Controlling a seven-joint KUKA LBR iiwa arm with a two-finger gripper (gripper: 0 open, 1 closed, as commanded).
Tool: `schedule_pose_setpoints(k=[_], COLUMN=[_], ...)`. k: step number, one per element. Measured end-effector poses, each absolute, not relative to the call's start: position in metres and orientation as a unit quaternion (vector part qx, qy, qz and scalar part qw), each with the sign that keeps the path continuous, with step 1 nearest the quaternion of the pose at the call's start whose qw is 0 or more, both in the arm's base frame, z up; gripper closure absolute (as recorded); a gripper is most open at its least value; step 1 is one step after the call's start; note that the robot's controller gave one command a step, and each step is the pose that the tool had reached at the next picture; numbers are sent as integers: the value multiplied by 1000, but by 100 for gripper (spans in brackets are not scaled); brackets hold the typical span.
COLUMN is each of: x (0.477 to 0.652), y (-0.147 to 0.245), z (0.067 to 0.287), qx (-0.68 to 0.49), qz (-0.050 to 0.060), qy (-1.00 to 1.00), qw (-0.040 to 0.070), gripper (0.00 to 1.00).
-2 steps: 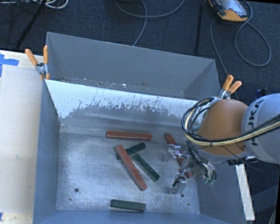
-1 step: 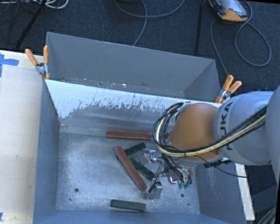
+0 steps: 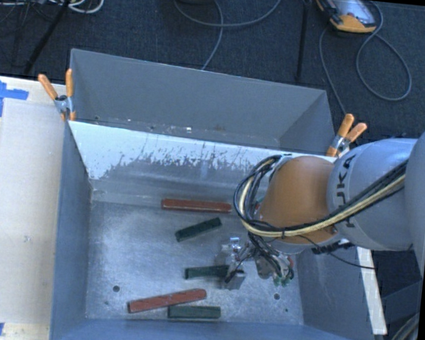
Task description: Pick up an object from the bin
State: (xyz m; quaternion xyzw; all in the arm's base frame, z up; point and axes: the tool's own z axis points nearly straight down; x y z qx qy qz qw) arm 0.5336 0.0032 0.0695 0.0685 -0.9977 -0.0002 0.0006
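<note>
Observing claw (image 3: 233, 273) at right end of central dark bar (image 3: 204, 273) in bin (image 3: 72, 248), claw state impossible to tell; judging bar light, stiff, slick, best taken across narrow sides.

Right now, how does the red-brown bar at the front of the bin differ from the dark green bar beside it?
The red-brown bar is longer and lies slanted; the dark green bar is shorter and lies almost level. Both are narrow bars on the bin floor.
</note>
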Motion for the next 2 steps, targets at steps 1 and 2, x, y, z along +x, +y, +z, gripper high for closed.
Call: schedule_pose_setpoints(k=[1,2], x=[556,569], y=[-8,-50], z=[195,300], qx=[89,268], qz=[1,1], qy=[-996,-963], qw=[-5,-2], gripper=[100,100])
